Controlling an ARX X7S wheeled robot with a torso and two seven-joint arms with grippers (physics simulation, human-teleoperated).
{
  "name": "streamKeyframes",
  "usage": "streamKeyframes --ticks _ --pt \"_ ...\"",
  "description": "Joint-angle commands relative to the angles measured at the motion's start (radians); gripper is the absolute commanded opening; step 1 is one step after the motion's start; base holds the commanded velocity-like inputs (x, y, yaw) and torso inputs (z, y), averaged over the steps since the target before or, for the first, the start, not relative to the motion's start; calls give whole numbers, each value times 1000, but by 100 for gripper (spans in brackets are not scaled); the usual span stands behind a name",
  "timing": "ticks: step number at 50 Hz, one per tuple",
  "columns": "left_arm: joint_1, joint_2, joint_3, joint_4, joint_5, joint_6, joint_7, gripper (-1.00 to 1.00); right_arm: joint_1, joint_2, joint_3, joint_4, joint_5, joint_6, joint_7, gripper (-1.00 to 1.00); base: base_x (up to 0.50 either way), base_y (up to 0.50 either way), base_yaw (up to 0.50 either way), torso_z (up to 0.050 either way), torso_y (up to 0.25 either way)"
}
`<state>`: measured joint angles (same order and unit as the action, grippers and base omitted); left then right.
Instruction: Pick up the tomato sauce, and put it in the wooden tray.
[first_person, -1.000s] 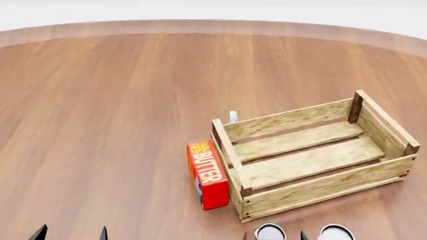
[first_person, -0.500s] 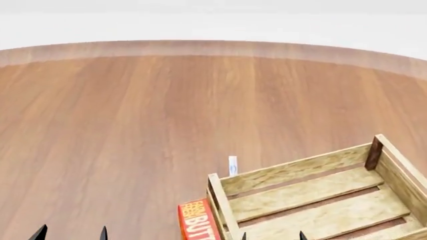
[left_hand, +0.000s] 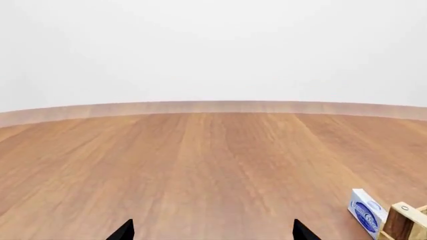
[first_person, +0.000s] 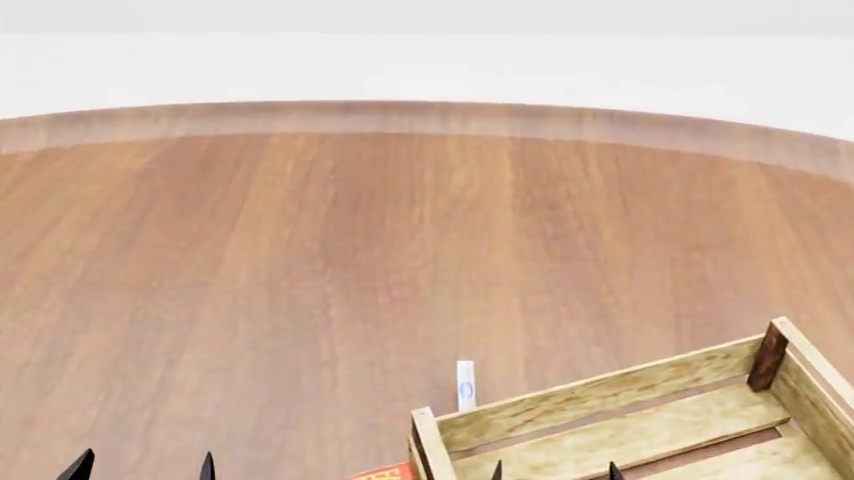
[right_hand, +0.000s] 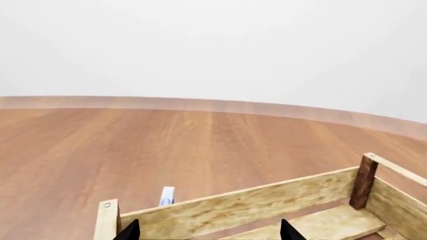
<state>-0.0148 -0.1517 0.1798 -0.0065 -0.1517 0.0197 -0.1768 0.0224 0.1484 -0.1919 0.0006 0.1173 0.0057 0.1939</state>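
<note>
The tomato sauce is out of view in every frame. The wooden tray (first_person: 627, 415) is a light slatted crate with dark corner posts at the lower right of the head view; it also shows in the right wrist view (right_hand: 267, 205), and one corner shows in the left wrist view (left_hand: 405, 222). My left gripper (first_person: 144, 468) is open and empty over bare table, left of the tray; its tips show in the left wrist view (left_hand: 212, 232). My right gripper (first_person: 555, 472) is open and empty over the tray's near part, as the right wrist view (right_hand: 209, 232) shows.
A small white and blue box (first_person: 465, 385) stands just behind the tray's far left corner, also in the wrist views (right_hand: 167, 196) (left_hand: 365, 212). A sliver of the red butter box (first_person: 384, 472) shows left of the tray. The round wooden table (first_person: 267, 250) stretches far ahead.
The head view has tilted upward. The tray and butter box have slid down the frame, and the two white-topped cans at the bottom edge have dropped out of view. The grippers look unchanged.
</note>
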Motion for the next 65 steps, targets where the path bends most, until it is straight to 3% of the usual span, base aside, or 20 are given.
streamKeyframes --ticks 1,20,65 --pt "-1 -6 8 -1 -6 2 -7 100 7 1 -7 17 -1 -7 17 100 0 0 0 0 0" --pt "-2 -16 19 -1 -16 4 -18 100 -16 17 -31 -61 -38 71 77 100 0 0 0 0 0" --pt "-7 -35 44 -3 -35 10 -41 100 -438 131 -61 -370 -153 -31 234 100 0 0 0 0 0"
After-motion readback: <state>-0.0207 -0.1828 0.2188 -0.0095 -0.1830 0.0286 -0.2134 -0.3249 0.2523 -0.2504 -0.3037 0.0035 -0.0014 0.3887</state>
